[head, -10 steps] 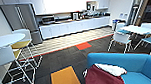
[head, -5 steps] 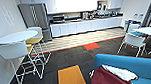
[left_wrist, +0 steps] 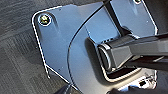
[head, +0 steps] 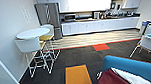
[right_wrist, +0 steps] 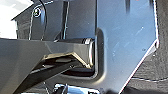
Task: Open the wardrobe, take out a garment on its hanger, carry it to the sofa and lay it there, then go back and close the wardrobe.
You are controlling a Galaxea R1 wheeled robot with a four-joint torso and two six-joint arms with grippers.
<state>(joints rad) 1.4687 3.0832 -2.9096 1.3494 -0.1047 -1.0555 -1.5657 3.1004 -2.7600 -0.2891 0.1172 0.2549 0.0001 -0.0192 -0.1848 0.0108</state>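
The curved, bright blue upholstered sofa (head: 133, 67) sits low at my right on dark ribbed carpet (head: 74, 57) with a flat orange square (head: 77, 76). The soft maroon garment (head: 111, 79), white sleeve showing, lies crumpled on its seat. I cannot tell whether my fingers are clenched or released.

1. A round white table (head: 33, 33) stands near the left wall, with white wire-legged stools (head: 29, 46) around it.
2. A steel refrigerator (head: 49, 17) stands far left.
3. White kitchen cabinets (head: 98, 25) line the far wall.
4. An orange carpet square (head: 77, 76) lies near.
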